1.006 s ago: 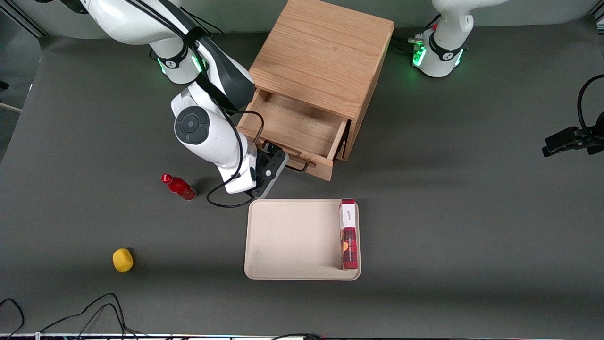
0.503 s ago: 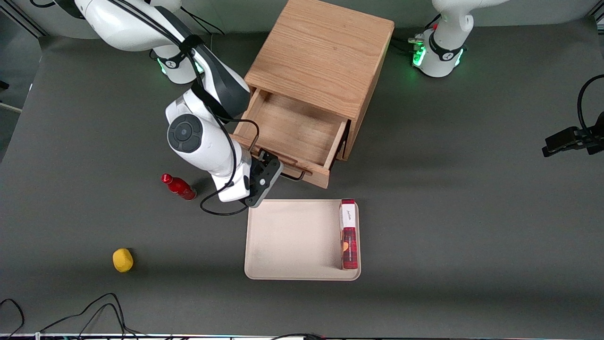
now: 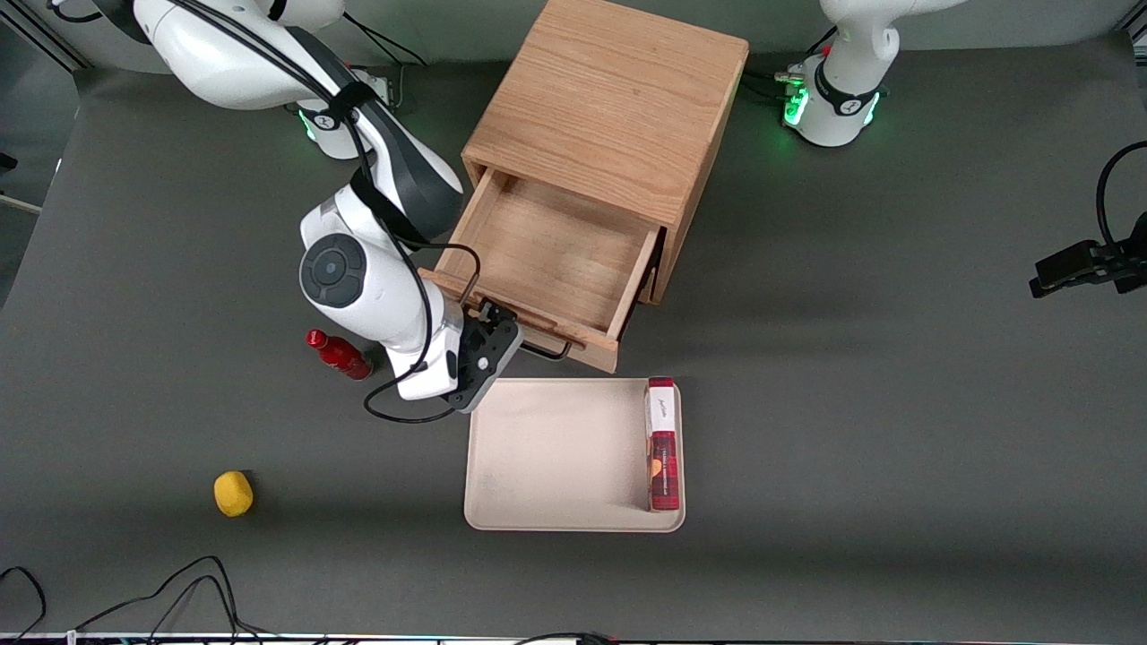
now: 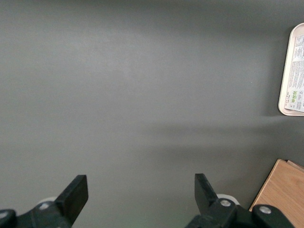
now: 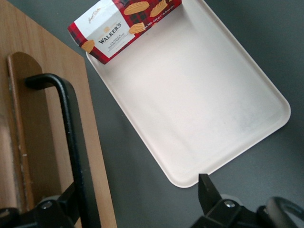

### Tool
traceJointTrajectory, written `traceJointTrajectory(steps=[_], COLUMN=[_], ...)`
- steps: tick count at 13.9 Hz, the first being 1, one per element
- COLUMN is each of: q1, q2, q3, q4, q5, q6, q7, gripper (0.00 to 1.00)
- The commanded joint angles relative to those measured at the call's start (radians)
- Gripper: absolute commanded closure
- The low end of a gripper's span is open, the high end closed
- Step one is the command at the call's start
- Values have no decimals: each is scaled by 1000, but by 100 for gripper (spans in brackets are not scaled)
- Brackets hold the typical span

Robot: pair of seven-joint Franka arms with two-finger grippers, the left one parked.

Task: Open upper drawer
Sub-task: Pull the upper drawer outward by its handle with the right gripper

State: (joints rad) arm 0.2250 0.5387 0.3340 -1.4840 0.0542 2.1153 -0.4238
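The oak cabinet point(image 3: 618, 98) stands at the middle of the table, away from the front camera. Its upper drawer point(image 3: 556, 251) is pulled well out, and its bare wooden floor shows. The black wire handle point(image 3: 548, 349) sits on the drawer's front, on the side toward the camera. My right gripper point(image 3: 502, 336) is at that handle's end nearer the working arm. In the right wrist view the gripper point(image 5: 137, 190) is open, with its fingers wide apart. The handle point(image 5: 71, 133) runs just inside one finger point(image 5: 64, 209), and the other finger point(image 5: 205, 190) hangs over the table.
A beige tray point(image 3: 556, 448) lies nearer the camera than the drawer, its edge close to the gripper. A red shortbread box point(image 3: 663, 443) rests in it. A red bottle point(image 3: 339, 355) lies beside my arm, a yellow lemon point(image 3: 233, 494) nearer the camera. Cables point(image 3: 179, 591) trail along the front edge.
The drawer has slid farther out toward the camera. My gripper has moved with its handle, toward the camera and the working arm's end.
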Motion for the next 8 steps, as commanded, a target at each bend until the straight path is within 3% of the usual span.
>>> traceJointTrajectory(steps=[1,8], q1=[-12,-21], q2=[46,101], q3=[7,-13], q4=[73,165], q5=[-25,-37], q6=[-26,-67], q7=[-20,-20], gripper=[0,0])
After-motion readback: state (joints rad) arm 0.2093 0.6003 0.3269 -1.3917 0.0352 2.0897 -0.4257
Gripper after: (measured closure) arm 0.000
